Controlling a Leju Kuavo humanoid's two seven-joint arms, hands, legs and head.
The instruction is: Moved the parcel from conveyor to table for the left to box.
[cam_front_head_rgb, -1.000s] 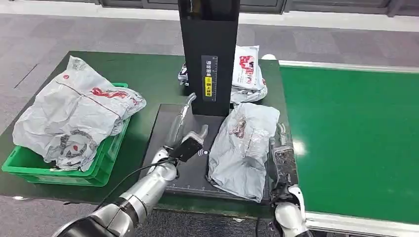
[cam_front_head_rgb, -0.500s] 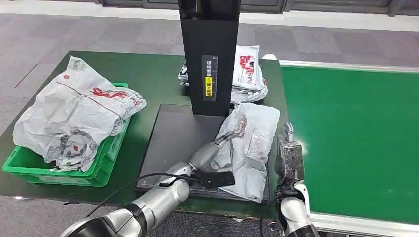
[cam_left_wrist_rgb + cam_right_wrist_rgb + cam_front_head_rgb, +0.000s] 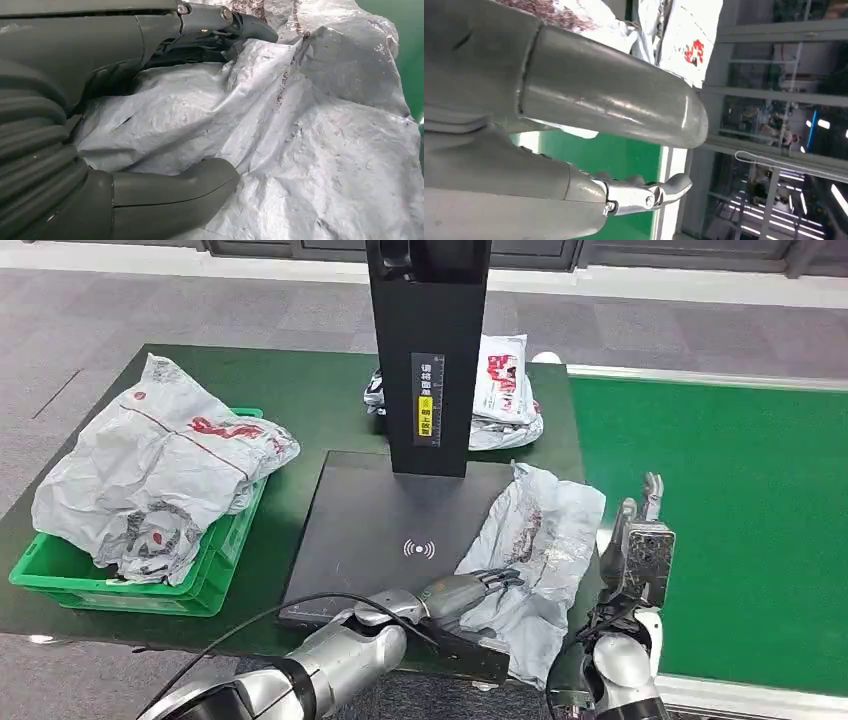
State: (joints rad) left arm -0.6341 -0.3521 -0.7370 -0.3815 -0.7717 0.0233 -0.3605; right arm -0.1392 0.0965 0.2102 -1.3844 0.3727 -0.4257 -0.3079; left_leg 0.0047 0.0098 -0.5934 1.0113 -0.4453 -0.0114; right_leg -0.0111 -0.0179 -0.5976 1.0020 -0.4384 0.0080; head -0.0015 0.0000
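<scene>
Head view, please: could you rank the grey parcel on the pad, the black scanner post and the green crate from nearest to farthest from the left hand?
1. Grey parcel, under the left hand.
2. Black scanner post, behind, centre.
3. Green crate, far left.

**Bystanders on your bench**

You have a green crate [image 3: 120, 585] at the table's left end, heaped with crumpled grey mail bags [image 3: 155, 475] (red print on several). Centre table: a black flat scanner pad [image 3: 385, 530] with a white wireless mark [image 3: 419, 549], and a black upright column [image 3: 428, 350] standing at its far edge, yellow-and-white label [image 3: 426, 400] on its face. Behind the column you'll see more white and grey bags [image 3: 505, 390] piled together. Grey floor [image 3: 200, 300] beyond the table.
</scene>
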